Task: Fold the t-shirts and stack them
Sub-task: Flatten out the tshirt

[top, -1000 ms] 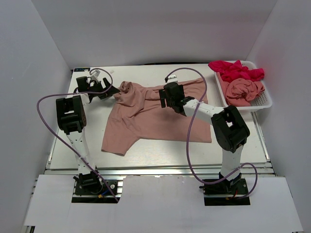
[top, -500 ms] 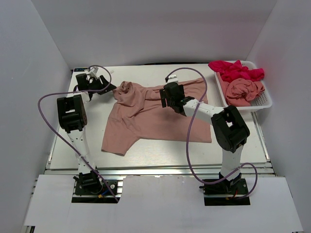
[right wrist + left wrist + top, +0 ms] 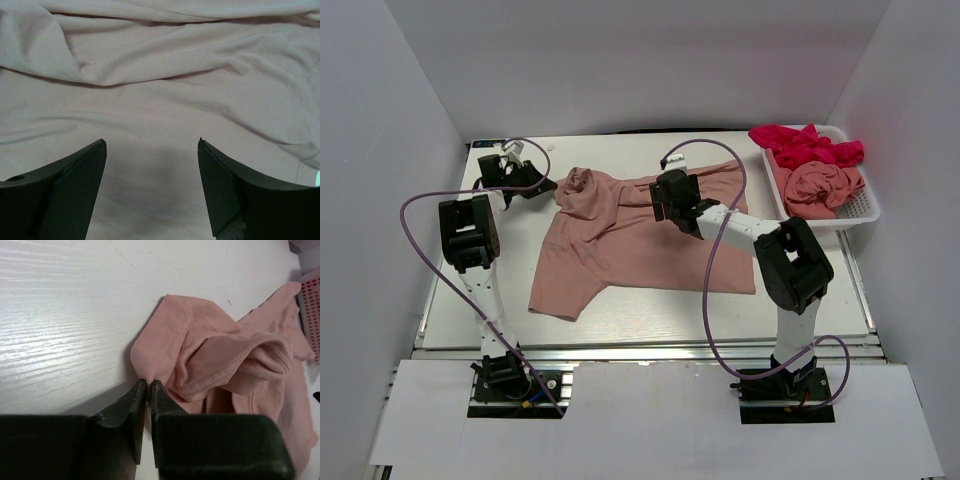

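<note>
Now the left tool (image 3: 148, 382) sits nearly closed at the salmon t-shirt (image 3: 220, 350) edge, pinch unclear. The right tool (image 3: 151, 142) gapes wide over its middle.

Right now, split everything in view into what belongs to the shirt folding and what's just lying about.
Belongs: spread pink t-shirt; magenta t-shirt; bundled pink t-shirt.
Lying about: white mesh basket holding those last two; purple cables.
</note>
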